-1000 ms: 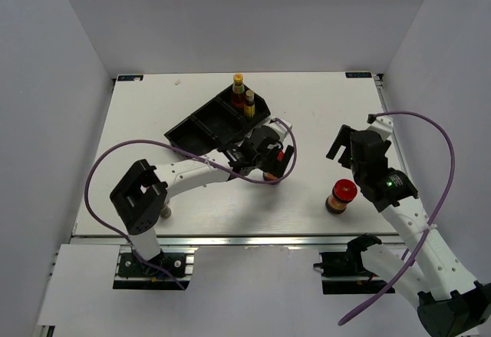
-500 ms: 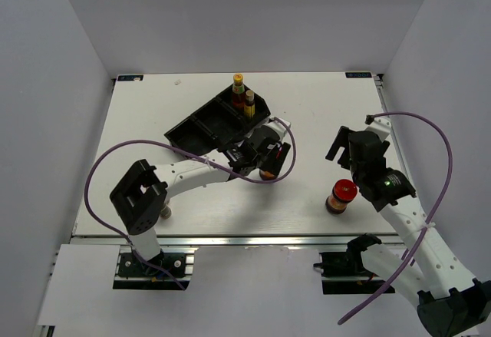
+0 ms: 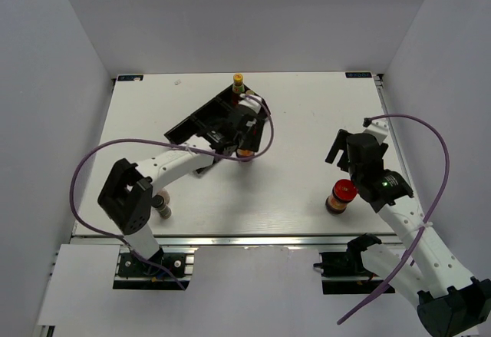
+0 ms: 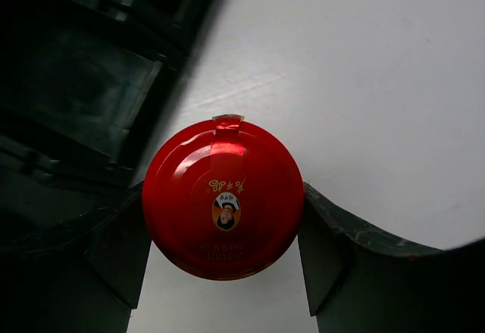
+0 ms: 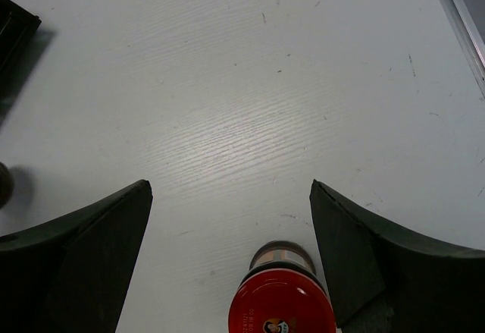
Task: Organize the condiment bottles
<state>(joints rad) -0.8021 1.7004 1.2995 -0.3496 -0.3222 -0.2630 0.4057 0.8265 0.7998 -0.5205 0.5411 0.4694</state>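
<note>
A red-lidded jar [image 4: 223, 212] is clenched in the left hand [image 4: 222, 195], with fingers [image 4: 114, 249] pressed to both its sides. It is held just beside the edge of the black tray [image 3: 201, 124], over the white table [image 3: 307, 114]. At the tray's far end a yellow-capped bottle [image 3: 238, 80] is seen upright. Well apart from the tray, on the right arm's side, a second red-lidded jar [image 3: 341, 197] is seen standing on the table. Over it the right hand [image 5: 229, 185] is spread wide, nothing gripped.

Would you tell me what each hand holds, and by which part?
Left hand: squat red-lidded jar, gripped at its lid's sides. Right hand: nothing.
</note>
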